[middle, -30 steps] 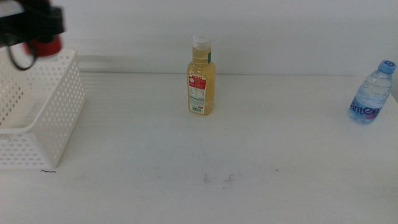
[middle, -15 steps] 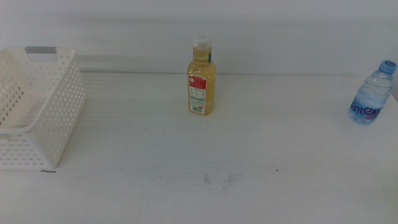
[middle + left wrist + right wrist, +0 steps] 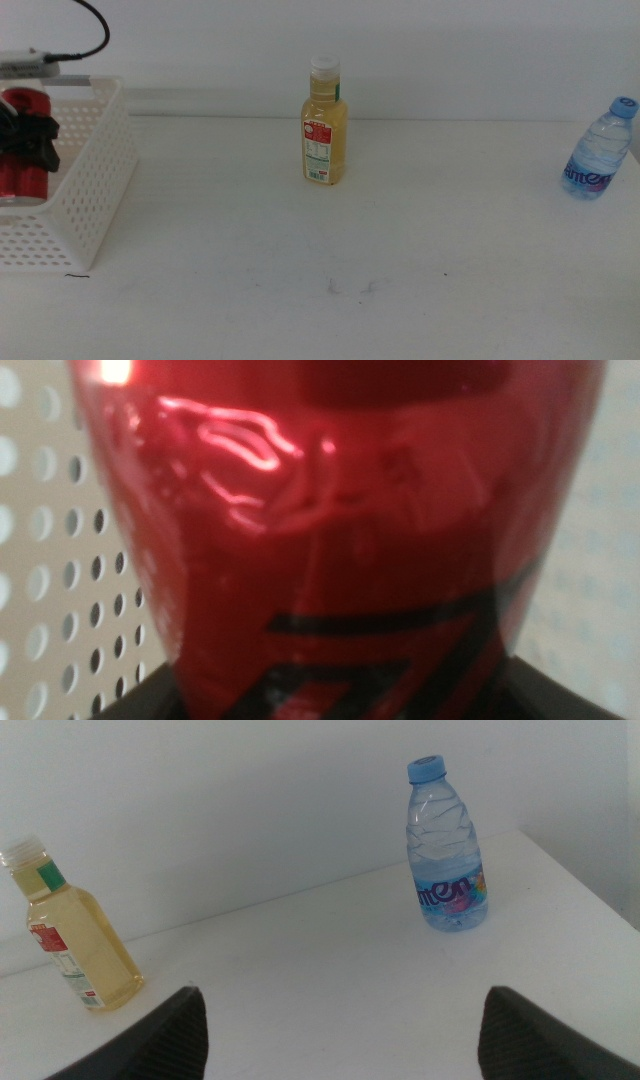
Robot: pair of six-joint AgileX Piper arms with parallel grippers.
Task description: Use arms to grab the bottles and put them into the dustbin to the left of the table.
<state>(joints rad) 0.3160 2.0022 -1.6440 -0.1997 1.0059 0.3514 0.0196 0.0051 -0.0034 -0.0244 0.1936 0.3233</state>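
My left gripper [image 3: 30, 135] is at the far left of the middle view, shut on the slim red soda can [image 3: 16, 140] and holding it inside the white perforated dustbin [image 3: 95, 190]. In the left wrist view the can [image 3: 340, 510] fills the picture, with the dustbin's perforated wall [image 3: 60, 560] beside it. The yellow juice bottle [image 3: 325, 125] stands upright at the back middle of the table [image 3: 330, 250]. The small water bottle [image 3: 597, 150] stands at the far right. My right gripper [image 3: 342, 1005] is open and empty, out of the middle view, facing the water bottle [image 3: 446, 845] and the juice bottle [image 3: 75, 935].
A black cable [image 3: 85, 25] and a grey handle piece [image 3: 30, 58] show above the dustbin. Faint dark scuffs [image 3: 350, 287] mark the front of the table. A white wall runs behind the table.
The left gripper with the red can was above the dustbin's back corner, left the view, and is now lower, inside the dustbin. The two bottles have not moved.
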